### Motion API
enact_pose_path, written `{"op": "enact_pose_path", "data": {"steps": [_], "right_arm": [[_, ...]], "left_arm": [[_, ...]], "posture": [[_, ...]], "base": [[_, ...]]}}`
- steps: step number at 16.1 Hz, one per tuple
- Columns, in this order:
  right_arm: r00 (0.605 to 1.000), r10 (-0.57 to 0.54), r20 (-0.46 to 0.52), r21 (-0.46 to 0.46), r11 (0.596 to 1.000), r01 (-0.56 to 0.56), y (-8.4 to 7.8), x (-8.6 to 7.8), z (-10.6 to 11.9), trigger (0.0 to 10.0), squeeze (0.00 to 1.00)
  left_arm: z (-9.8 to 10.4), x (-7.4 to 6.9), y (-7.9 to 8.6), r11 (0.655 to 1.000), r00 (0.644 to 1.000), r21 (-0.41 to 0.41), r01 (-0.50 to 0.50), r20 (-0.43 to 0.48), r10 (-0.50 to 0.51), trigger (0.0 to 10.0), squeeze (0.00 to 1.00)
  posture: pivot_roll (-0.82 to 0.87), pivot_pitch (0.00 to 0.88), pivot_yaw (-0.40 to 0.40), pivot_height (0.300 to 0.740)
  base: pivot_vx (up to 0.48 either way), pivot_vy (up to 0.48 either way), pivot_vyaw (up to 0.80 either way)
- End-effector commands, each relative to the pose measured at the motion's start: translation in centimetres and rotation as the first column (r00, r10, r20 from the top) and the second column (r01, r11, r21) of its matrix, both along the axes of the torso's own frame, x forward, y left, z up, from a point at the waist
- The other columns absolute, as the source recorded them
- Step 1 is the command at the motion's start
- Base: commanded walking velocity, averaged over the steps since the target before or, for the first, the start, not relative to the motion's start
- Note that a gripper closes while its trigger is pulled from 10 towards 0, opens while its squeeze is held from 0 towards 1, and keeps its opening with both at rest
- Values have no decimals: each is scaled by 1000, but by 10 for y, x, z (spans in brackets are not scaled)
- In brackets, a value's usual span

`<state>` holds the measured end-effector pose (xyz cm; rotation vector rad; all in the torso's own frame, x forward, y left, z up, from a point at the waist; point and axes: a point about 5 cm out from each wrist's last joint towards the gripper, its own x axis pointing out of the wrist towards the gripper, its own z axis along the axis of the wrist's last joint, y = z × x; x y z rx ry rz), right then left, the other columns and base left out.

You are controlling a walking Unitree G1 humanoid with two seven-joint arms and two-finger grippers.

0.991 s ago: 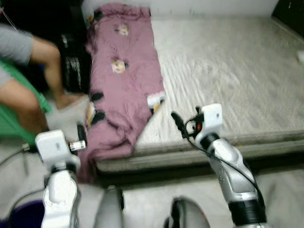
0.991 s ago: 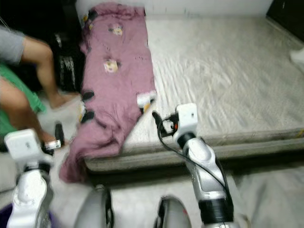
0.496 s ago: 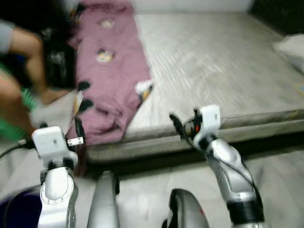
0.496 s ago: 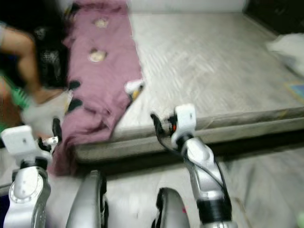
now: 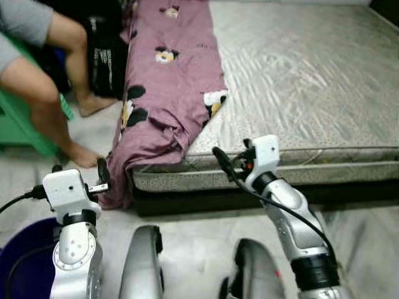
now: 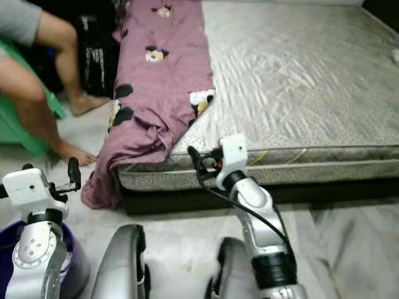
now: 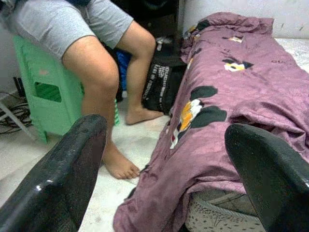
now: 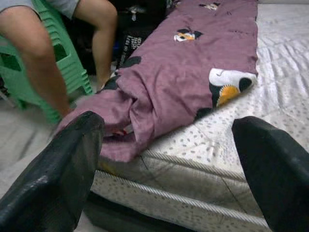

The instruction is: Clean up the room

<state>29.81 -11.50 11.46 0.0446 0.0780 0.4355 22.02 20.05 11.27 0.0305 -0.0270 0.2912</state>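
Pale tiled floor [image 5: 187, 249] lies before us, and a low mattress [image 5: 312, 93] with a grey patterned cover rests on it. We see a mauve blanket [image 5: 168, 81] with cartoon prints laid lengthwise along the mattress's left side; its near end is bunched up and hangs over the mattress corner down to the floor.

We hold the left gripper [image 5: 101, 177] low, in front of that hanging end and just to its left, not touching it. In the left wrist view its fingers [image 7: 63, 179] stand wide apart with nothing between them, framing the draped blanket [image 7: 227, 106].

We hold the right gripper [image 5: 225, 163] in front of the mattress's near edge, to the right of the bunched cloth and apart from it. In the right wrist view its fingers [image 8: 58, 164] are likewise spread wide and empty, pointed at the crumpled blanket end [image 8: 159, 92] on the mattress corner.

At our left, a person's bare legs [image 5: 56, 93] extend from a green plastic stool [image 5: 25, 124], feet on the floor near the blanket's hanging end. A dark bag [image 5: 106, 56] stands between the legs and the mattress. A dark blue bucket [image 5: 22, 261] sits at our lower left beside the left arm.
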Motion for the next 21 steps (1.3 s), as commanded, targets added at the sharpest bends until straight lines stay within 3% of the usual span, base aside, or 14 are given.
{"op": "enact_pose_path", "data": {"steps": [1,4,10,13,17,21], "right_arm": [[1000,-5,-1,-8,1000,5,-5,1,-1,10000,0],[1000,3,1,-14,1000,-3,-3,1,-1,10000,0],[1000,17,10,-12,1000,-17,-1,2,-1,10000,0],[1000,27,13,-12,1000,-27,0,1,0,10000,0],[1000,25,2,-9,1000,-25,-1,1,-2,10000,0],[1000,20,-7,-13,1000,-20,-1,1,-4,10000,0]], "left_arm": [[2,2,-4,1000,1000,0,19,8,-19,10000,0],[2,3,-4,1000,1000,-9,28,13,-28,10000,0],[2,4,-5,999,999,-12,44,16,-44,10000,0],[2,4,-6,999,999,-13,47,15,-47,10000,0],[2,4,-7,998,998,-16,55,10,-55,10000,0],[1,4,-8,997,998,-23,70,11,-70,10000,0]], "posture": [[-23,113,-29,619],[-23,114,-31,619],[-23,113,-28,619],[-23,111,-29,619],[-22,107,-27,619],[-20,105,-29,619]], "base": [[0,0,0],[0,0,0],[307,0,0],[324,0,754],[293,0,0],[0,0,0]]}}
